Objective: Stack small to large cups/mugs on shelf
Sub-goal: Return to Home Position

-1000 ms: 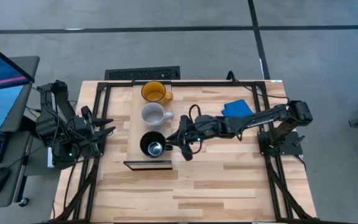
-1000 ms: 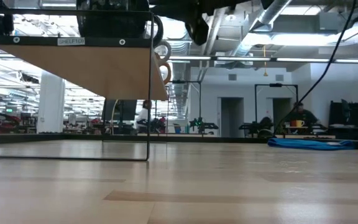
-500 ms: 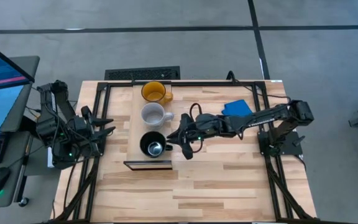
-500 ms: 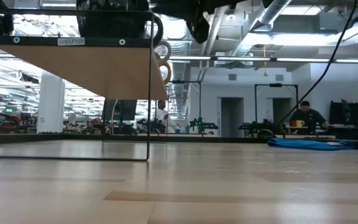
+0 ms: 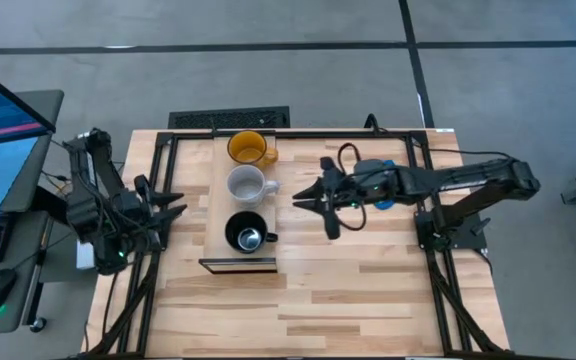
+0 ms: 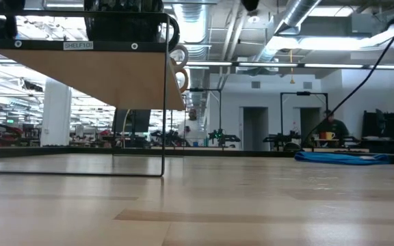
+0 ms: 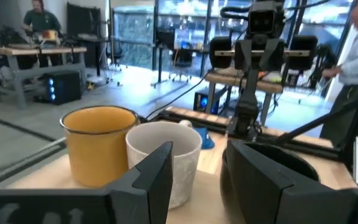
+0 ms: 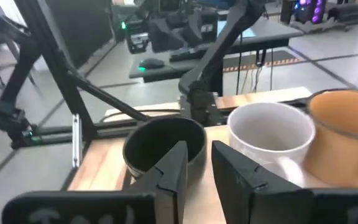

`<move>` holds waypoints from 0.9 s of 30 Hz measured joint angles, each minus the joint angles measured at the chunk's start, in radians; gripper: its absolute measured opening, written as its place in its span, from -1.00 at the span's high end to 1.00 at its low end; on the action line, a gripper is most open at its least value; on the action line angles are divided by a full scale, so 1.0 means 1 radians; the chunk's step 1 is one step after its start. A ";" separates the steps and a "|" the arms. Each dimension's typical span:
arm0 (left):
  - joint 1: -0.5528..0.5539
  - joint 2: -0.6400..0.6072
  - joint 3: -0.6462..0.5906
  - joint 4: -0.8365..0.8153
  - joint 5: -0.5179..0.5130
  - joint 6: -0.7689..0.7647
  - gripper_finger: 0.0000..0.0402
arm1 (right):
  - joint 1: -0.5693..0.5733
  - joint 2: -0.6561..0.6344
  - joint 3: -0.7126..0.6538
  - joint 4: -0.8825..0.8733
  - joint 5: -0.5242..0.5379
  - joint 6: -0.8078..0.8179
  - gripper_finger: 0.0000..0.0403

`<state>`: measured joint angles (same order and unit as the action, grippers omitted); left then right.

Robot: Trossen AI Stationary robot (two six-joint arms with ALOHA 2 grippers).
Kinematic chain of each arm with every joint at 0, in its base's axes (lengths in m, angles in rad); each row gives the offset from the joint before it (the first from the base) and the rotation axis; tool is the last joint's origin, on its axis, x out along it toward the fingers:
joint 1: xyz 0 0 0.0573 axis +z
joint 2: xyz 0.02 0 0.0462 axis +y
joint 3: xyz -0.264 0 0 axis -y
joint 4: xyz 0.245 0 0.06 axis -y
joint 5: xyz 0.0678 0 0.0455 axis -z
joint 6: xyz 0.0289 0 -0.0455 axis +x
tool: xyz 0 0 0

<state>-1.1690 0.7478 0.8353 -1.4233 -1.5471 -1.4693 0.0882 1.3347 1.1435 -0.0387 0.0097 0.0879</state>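
Right gripper [image 5: 315, 207] sits farther from black mug [image 5: 245, 234], jaws released; left gripper [image 5: 175, 204] waits spread beside shelf [image 5: 219, 170]; hazard: stray swing clips white mug [image 5: 247, 185].

Black mug [image 6: 125, 24] on the shelf [image 6: 94, 75], upper part beyond the low view's top edge.

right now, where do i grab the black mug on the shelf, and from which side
Probably the right rim wall of the glossy black handled mug, from above: it stands upright, mouth open, handle pointing right, white handled mug close beside it.
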 joint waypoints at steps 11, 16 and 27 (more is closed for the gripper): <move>-0.010 -0.011 -0.151 -0.030 -0.025 -0.197 0.30 | -0.063 -0.025 -0.013 -0.084 -0.028 -0.090 0.95; -0.010 -0.011 -0.201 -0.033 -0.025 -0.269 0.30 | -0.097 -0.054 -0.099 0.002 -0.061 -0.068 0.91; -0.024 -0.055 -0.275 -0.149 -0.025 -0.476 0.30 | -0.156 -0.224 -0.389 0.303 -0.066 0.013 0.92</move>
<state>-1.1930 0.6929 0.5599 -1.5720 -1.5719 -1.9452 -0.0681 1.1108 0.7541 0.2640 -0.0562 0.1006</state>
